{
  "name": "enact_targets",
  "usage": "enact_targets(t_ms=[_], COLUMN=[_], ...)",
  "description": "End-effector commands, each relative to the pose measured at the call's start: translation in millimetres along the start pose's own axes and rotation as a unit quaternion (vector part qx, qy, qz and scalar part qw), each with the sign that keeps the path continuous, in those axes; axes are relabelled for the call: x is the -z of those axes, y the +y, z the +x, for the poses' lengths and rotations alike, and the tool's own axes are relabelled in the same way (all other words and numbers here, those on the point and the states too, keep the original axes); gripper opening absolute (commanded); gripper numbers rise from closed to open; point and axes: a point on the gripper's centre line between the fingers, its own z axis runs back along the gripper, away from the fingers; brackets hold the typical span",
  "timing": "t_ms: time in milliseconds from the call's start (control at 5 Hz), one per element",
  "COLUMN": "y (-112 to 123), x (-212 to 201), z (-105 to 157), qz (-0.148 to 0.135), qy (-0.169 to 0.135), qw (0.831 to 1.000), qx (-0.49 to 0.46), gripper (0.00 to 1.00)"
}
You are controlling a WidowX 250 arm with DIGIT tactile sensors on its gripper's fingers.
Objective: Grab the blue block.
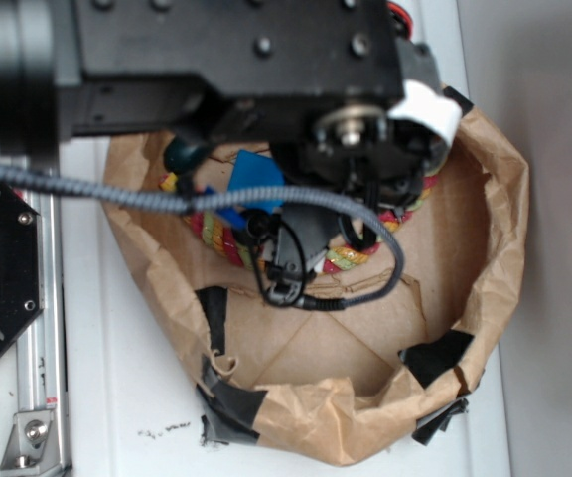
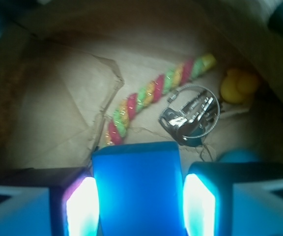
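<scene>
Wrist view has the blue block (image 2: pixel 137 189) sitting right between my pincer (image 2: pixel 140 206) pads, one glowing pad (image 2: pixel 81 206) on its left side and the other on its right. Looks like both are pressed against it, so I'd say my pincer is closed down to the block's width and has it. Block is at the near edge of that view, filling the gap.

So I reckon the grabbing step is basically done or just finishing. Next move probably needs a straight lift, keeping the squeeze firm so the smooth slab doesn't slip out.

Everything's inside a crumpled brown paper bag (image 1: pixel 485 199) with black tape on its rim. On the bag floor beyond the block: a twisted red, green and yellow rope (image 2: pixel 156 93), a shiny metal ring thing (image 2: pixel 190 115), and a yellow rubber duck (image 2: pixel 239 84) far right. From the exterior view my arm covers most of it; just a bit of blue (image 1: pixel 251 179) peeks out.
</scene>
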Motion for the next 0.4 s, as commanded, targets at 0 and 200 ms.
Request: enact_targets(t_ms=[0, 200], y=[-21.1, -26.9], x=[-23.0, -23.4], z=[12.8, 14.8], qz=[0.021, 0.011], qy=[-0.039, -0.035], qw=[0.999, 0.999], qx=[0.013, 0.006], gripper=[0.0, 0.0])
